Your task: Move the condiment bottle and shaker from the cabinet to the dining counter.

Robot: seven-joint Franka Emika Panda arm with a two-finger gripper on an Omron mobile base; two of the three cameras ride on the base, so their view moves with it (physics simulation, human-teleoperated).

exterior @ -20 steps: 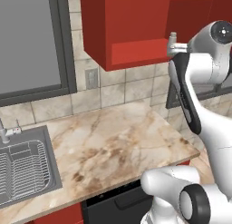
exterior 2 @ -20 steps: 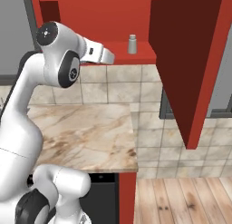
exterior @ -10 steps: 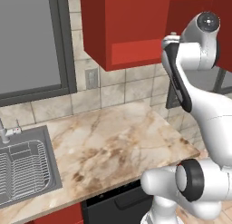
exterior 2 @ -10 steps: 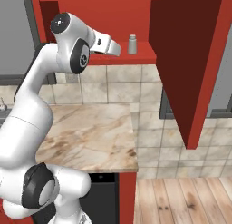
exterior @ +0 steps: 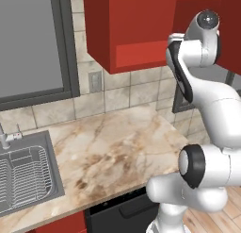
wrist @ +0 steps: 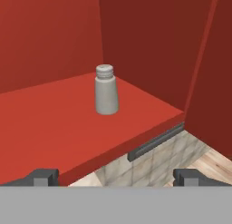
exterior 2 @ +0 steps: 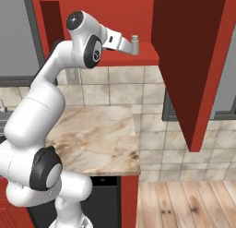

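The shaker [wrist: 106, 90], a small grey cylinder with a ribbed rounded top, stands upright on the red shelf of the cabinet [wrist: 54, 123], near its front edge. My gripper [wrist: 117, 177] is open, short of the shelf edge, and the shaker is ahead of it and apart from it. In the right base view the gripper [exterior 2: 130, 47] is raised to shelf height, with the shaker [exterior 2: 135, 38] peeking up just behind the hand. The cabinet [exterior: 141, 34] hangs above the worktop. The condiment bottle and the dining counter are out of view.
The cabinet's open door [exterior 2: 193, 65] hangs out to the right of the hand. Below lie the marble worktop [exterior: 113, 147], a sink [exterior: 23, 175] with a wire rack at the left, and a dark appliance front [exterior: 117, 213]. A window [exterior: 28, 38] is on the tiled wall.
The arm has risen and reached forward, bringing the hand up to the cabinet shelf and close to the shaker. The jaws have stayed open.
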